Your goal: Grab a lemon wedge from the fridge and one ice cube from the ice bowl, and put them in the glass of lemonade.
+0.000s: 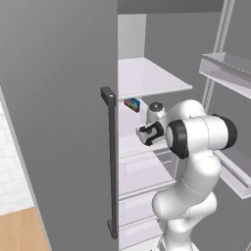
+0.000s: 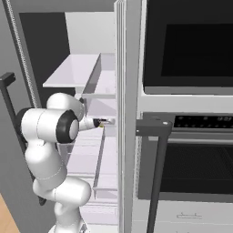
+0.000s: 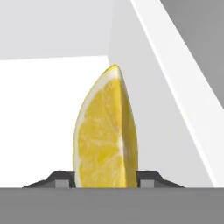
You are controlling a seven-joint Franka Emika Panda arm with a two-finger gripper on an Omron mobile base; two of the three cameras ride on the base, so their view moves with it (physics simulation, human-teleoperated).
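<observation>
A bright yellow lemon wedge (image 3: 105, 135) stands upright on the white shelf of the fridge (image 1: 59, 122). My gripper (image 3: 105, 177) reaches in over that shelf, and its dark fingertips (image 3: 63, 177) press against both sides of the wedge. From the right base view the gripper (image 2: 105, 122) is level with the middle shelf, with a speck of yellow at its tips. In the left base view the hand (image 1: 147, 133) points into the fridge past the left door's edge. The ice bowl and the glass of lemonade are out of view.
A small blue-and-red packet (image 1: 132, 104) stands on the same shelf. Another white shelf (image 1: 147, 78) hangs close above. The open right door's bins (image 1: 225, 68) flank the arm. A black oven and microwave column (image 2: 191, 150) stands right of the fridge.
</observation>
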